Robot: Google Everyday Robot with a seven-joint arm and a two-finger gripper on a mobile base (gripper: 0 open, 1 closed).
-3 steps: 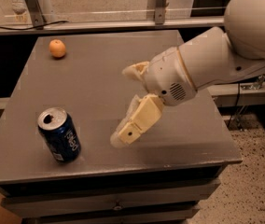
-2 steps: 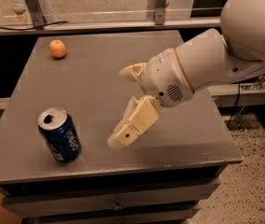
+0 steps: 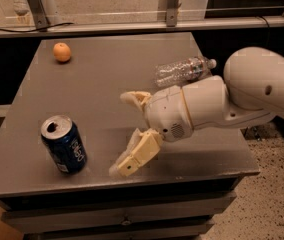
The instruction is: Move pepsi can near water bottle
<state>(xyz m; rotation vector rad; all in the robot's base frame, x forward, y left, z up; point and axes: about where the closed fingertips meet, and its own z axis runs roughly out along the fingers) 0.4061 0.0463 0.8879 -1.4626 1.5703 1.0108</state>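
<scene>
Gripper (image 3: 123, 134) sits right of pepsi can (image 3: 64, 145) — water bottle (image 3: 182, 71) behind it, orange (image 3: 61, 52) back-left.

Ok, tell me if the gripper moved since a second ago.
Yes. The open gripper, over the table, shifted toward its front edge; the pepsi can stayed put.

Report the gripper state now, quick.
Gripper: jaws open, holding nothing, over the table just right of the pepsi can, not touching it.
</scene>
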